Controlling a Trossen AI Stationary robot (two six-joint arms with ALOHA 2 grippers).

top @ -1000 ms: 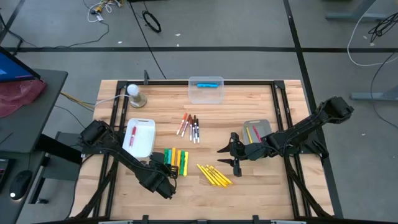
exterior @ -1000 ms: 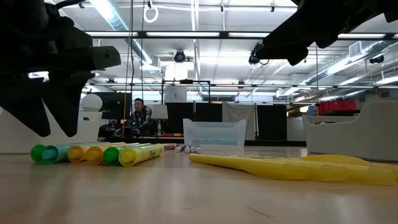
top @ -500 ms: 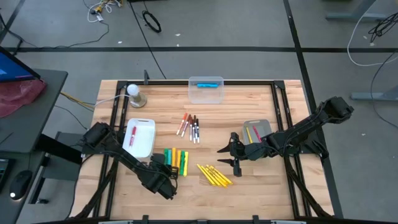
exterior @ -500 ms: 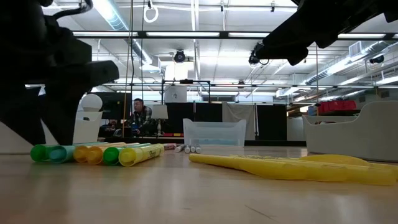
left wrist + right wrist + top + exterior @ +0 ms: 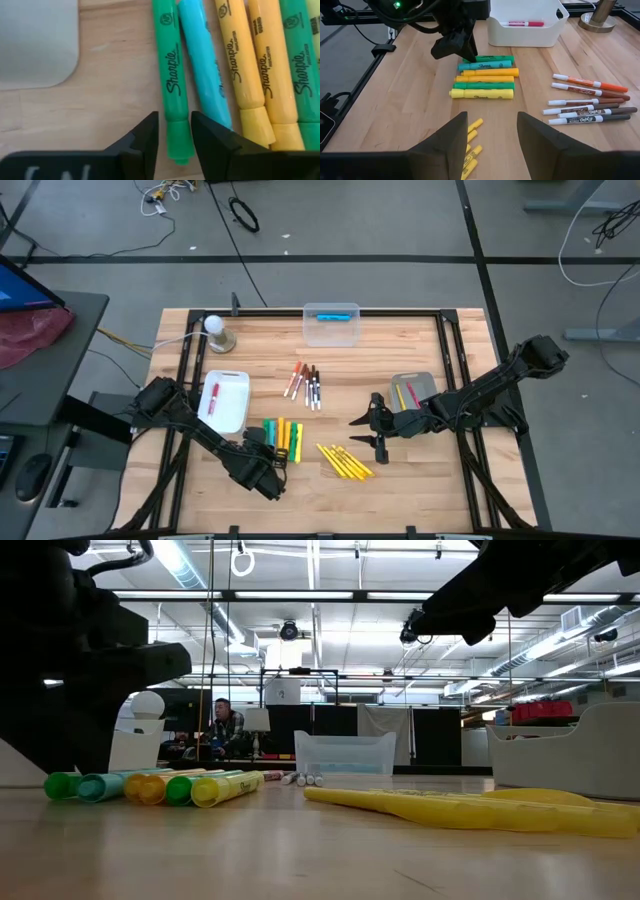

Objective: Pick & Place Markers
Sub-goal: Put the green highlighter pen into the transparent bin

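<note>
A row of chunky markers lies on the wooden table; the green one is outermost, nearest the white bin. My left gripper slants down over that row and is closing on the green marker; it also shows in the right wrist view. Slim yellow markers lie near the front edge. Thin white markers lie at mid-table. My right gripper hangs open above the table, right of the slim yellow ones, with nothing between its fingers. My left gripper has the green marker's cap end between its two fingers, one finger on each long side. The fingers come from above, slanting down, and lie across the marker. A thin strip of wood still shows beside one finger. The marker lies flat on the table beside the teal one.
The white bin holds one red-capped marker. A grey tray at the right holds a yellow stick and a red one. A clear box stands at the far edge, a round-headed stand at the far left. Black rails border the table.
My left gripper has sunk a little onto the chunky markers, and its fingers have closed in around the green marker. In the low view, the green marker's end has shifted slightly sideways.
</note>
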